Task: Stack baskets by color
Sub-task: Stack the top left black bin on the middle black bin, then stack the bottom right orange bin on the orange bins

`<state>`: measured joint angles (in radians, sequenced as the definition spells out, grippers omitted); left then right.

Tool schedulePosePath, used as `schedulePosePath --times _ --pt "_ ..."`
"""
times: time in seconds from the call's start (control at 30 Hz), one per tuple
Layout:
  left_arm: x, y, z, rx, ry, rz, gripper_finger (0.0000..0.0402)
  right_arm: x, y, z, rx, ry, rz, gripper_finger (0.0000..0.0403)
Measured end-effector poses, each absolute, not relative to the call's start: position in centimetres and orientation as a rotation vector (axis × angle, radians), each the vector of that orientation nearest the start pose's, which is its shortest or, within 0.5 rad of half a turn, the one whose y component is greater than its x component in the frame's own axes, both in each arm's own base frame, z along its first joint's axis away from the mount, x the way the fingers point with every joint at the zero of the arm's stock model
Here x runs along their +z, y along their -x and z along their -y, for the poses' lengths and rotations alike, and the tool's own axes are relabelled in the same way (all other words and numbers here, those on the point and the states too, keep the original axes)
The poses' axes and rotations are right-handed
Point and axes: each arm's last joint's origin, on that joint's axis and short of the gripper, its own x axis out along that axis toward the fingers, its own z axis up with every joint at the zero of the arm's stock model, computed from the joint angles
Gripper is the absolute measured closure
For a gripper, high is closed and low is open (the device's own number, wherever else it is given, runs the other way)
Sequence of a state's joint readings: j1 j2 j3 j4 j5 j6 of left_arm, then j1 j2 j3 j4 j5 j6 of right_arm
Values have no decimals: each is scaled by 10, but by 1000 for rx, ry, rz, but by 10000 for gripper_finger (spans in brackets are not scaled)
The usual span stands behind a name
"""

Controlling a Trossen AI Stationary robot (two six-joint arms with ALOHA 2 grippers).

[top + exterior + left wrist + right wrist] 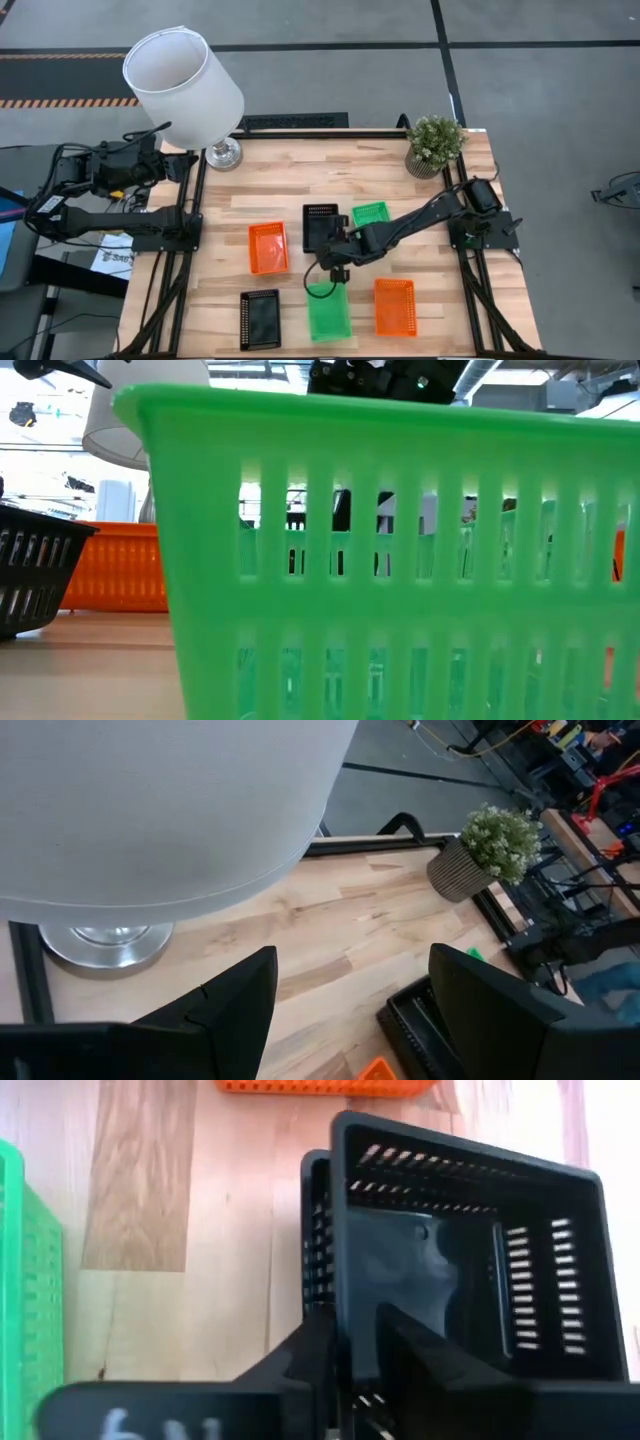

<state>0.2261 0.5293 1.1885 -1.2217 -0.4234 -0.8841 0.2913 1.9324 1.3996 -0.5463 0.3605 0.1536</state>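
From above, my right gripper (337,262) sits mid-table at the near edge of a black basket (320,226); a green basket (328,312) lies just in front of it, an orange basket (268,247) to one side. My left gripper (165,165) waits by the lamp (185,85).

My right wrist camera shows my fingers straddling the black basket's wall, one inside, one outside; whether they pinch or have let go I cannot tell.

Left wrist: fingers spread, nothing held.

I judge the black stack is being let go; next, move the gripper clear.
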Motion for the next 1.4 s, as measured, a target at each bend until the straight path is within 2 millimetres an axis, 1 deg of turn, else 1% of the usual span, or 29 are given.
schedulePosePath --times 0.07,0.13,0.23,0.33,0.43,0.5,0.6,0.67,0.73,0.8,0.87,0.93,1.07,1.2,1.4 --pt "384 -26 -18 823 778 -258 150 199 -385 -105 -145 193 -1036 278" --pt "384 -26 -17 810 784 -264 150 211 -384 -105 -142 192 -1081 255" --pt "384 -26 -17 788 793 -275 150 239 -381 -107 -169 165 -1134 224" --pt "384 -26 -16 767 802 -285 150 268 -374 -113 -217 113 -1182 201" --pt "384 -27 -16 748 798 -297 150 293 -364 -126 -287 3 -1189 186" --pt "384 -27 -15 739 788 -305 150 301 -357 -138 -335 -100 -1179 180" --pt "384 -27 -15 735 787 -307 150 309 -351 -160 -386 -266 -1109 176" --pt "383 -27 -15 715 796 -316 150 309 -343 -175 -452 -389 -1090 176" --pt "383 -28 -14 690 805 -327 150 302 -333 -189 -573 -537 -1108 175" --pt "383 -28 -14 670 804 -338 150 298 -319 -204 -689 -658 -1116 175" --pt "383 -28 -13 664 801 -341 150 298 -308 -216 -757 -759 -1088 175" --pt "383 -28 -13 665 800 -341 150 292 -299 -226 -829 -835 -1067 175" --pt "383 -28 -14 668 799 -340 150 282 -281 -240 -907 -884 -1080 175" --pt "383 -28 -14 668 807 -338 150 263 -268 -248 -1001 -913 -1120 175" --pt "383 -28 -14 672 813 -335 150 246 -257 -254 -1073 -951 -1125 175"
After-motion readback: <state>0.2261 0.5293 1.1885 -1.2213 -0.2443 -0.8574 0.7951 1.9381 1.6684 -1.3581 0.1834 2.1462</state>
